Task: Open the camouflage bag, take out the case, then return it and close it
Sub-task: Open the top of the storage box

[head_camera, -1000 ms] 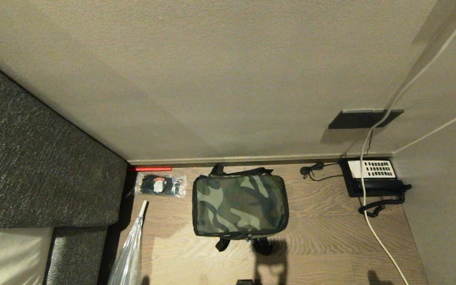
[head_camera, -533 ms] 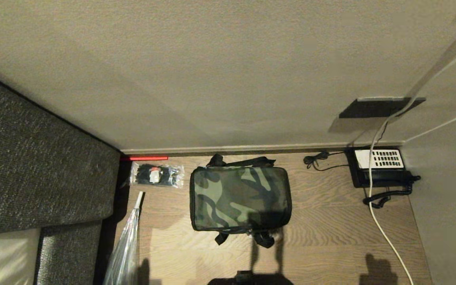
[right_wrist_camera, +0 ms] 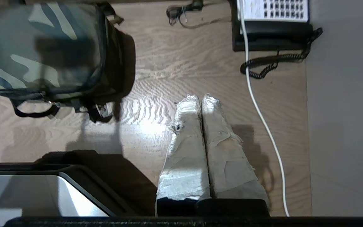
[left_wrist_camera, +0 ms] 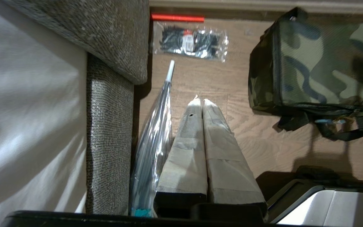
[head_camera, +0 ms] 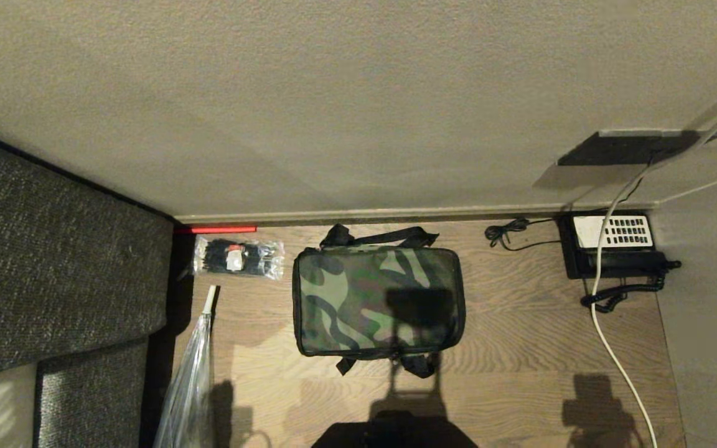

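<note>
Soft fabric camouflage bag [head_camera: 377, 302] sits zipped on the wood floor [head_camera: 520, 348] by the wall. Likely light, floppy; take the zipper pull at its near edge. Left hand [left_wrist_camera: 199, 101] and right hand [right_wrist_camera: 200, 98] closed, empty.

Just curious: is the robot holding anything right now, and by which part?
Nothing is held. The left gripper and right gripper are both shut and empty, hanging apart from the closed camouflage bag.
</note>
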{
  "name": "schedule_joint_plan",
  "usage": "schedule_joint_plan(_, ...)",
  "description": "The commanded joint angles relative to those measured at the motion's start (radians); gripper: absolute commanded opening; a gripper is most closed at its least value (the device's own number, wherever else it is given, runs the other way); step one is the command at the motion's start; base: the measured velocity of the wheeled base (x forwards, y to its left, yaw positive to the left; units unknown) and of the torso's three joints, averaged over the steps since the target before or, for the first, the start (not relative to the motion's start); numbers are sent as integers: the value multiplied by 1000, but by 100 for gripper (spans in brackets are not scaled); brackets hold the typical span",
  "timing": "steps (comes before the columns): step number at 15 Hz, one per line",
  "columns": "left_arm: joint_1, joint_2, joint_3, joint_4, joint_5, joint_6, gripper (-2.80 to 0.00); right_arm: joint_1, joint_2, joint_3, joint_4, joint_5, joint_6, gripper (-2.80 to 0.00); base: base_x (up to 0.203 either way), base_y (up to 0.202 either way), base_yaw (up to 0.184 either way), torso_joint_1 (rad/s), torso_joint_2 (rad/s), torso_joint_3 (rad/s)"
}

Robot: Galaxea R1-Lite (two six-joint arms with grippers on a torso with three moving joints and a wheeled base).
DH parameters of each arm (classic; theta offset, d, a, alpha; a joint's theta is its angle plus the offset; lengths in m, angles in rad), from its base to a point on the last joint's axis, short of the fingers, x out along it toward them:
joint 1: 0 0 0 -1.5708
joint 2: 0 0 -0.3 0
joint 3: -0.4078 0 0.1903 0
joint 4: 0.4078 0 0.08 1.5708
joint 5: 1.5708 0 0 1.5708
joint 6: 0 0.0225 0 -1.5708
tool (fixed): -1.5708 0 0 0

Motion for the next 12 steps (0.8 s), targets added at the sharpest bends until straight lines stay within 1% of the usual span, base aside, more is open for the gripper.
schedule_joint_plan(1, 1, -2, 3, 0, -1, 0, -280, 0, -5, -1, 0, 0, -1, -280, 0, 0, 0, 0, 2, -203)
schedule_joint_plan(9, 1, -2, 3, 0, -1, 0, -280, 0, -5, 0, 0, 0, -1, -280, 0, 0, 0, 3, 0, -195)
schedule_joint_plan(12, 1, -2, 3, 0, -1, 3, -280, 0, -5, 0, -1, 0, -1, -280, 0, 0, 0, 5, 1, -62)
